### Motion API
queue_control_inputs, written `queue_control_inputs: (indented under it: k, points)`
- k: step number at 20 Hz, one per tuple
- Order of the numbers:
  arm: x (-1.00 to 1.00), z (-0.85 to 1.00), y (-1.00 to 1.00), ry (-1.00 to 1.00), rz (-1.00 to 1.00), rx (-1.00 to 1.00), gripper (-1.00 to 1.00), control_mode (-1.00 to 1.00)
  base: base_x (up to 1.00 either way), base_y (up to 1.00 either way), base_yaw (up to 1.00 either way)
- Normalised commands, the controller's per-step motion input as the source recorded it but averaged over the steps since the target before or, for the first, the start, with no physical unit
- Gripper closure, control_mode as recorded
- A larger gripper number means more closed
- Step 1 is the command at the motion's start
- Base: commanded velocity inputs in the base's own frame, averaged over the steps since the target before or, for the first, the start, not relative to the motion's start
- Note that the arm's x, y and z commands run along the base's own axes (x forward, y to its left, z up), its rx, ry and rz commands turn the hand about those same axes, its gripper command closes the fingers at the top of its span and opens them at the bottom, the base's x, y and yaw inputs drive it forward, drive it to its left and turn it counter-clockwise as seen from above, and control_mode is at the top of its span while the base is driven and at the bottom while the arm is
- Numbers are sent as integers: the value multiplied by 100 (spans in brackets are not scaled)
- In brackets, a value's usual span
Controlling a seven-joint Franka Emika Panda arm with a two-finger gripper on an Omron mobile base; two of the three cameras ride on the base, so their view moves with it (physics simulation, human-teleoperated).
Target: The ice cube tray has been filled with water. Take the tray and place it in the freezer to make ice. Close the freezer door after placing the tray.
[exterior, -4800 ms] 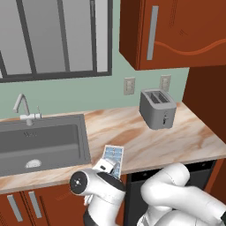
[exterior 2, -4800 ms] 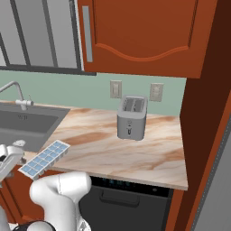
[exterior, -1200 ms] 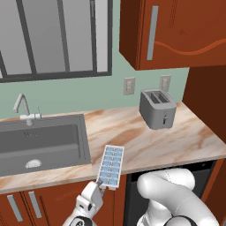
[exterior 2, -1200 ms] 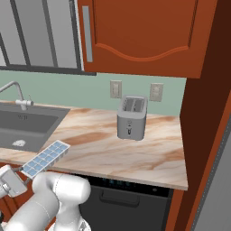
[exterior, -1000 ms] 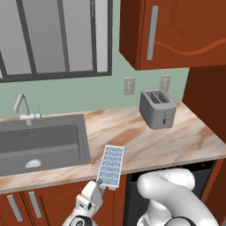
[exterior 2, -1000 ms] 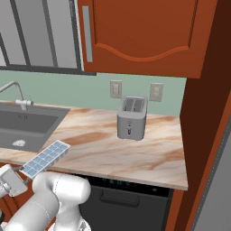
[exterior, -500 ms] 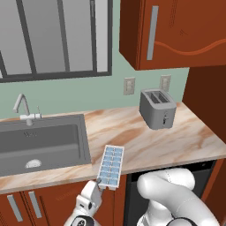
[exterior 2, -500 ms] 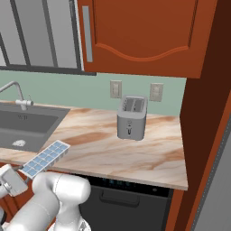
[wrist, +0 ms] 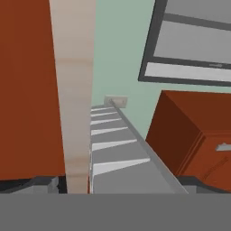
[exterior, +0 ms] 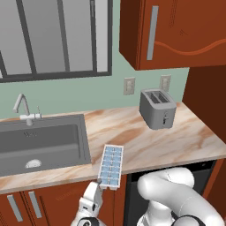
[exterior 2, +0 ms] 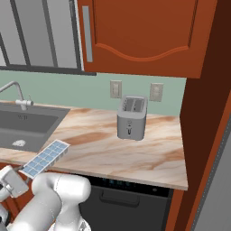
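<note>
The ice cube tray (exterior: 111, 167) (exterior 2: 46, 158) is a white strip with pale-blue cells. It lies at the front of the marble counter (exterior: 145, 141) (exterior 2: 113, 144), and its near end juts out over the edge. My gripper (exterior: 99, 187) (exterior 2: 20, 173) sits low in front of the counter, pointing up at that overhanging end, jaws open wide. In the hand view the tray (wrist: 117, 153) runs away from the gripper (wrist: 122, 182), with its near end between the two fingertips. Whether the fingers touch it cannot be told. The freezer and its door are out of view.
A steel sink (exterior: 39, 141) (exterior 2: 22, 126) with a faucet (exterior: 22, 110) lies left of the tray. A grey toaster (exterior: 157, 108) (exterior 2: 131, 118) stands at the back right. A black dishwasher (exterior 2: 122, 198) sits under the counter, and red wall cabinets (exterior: 176, 31) (exterior 2: 140, 31) hang above.
Since several seconds ago the hand has dropped from in front of the tray to below the counter's edge. Over the last second the hand has moved slightly to the right.
</note>
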Motion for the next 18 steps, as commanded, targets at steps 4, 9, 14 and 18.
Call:
queue_control_inputs:
  k: [4,9,14,18]
  points:
    - [0,1,-19,0,9,0,-100,-100,0,0,0]
    - [0,8,-22,0,8,0,-100,-100,0,0,0]
    - [0,8,-18,0,7,0,100,-100,0,0,0]
    - [1,0,-5,0,2,0,100,-100,0,0,0]
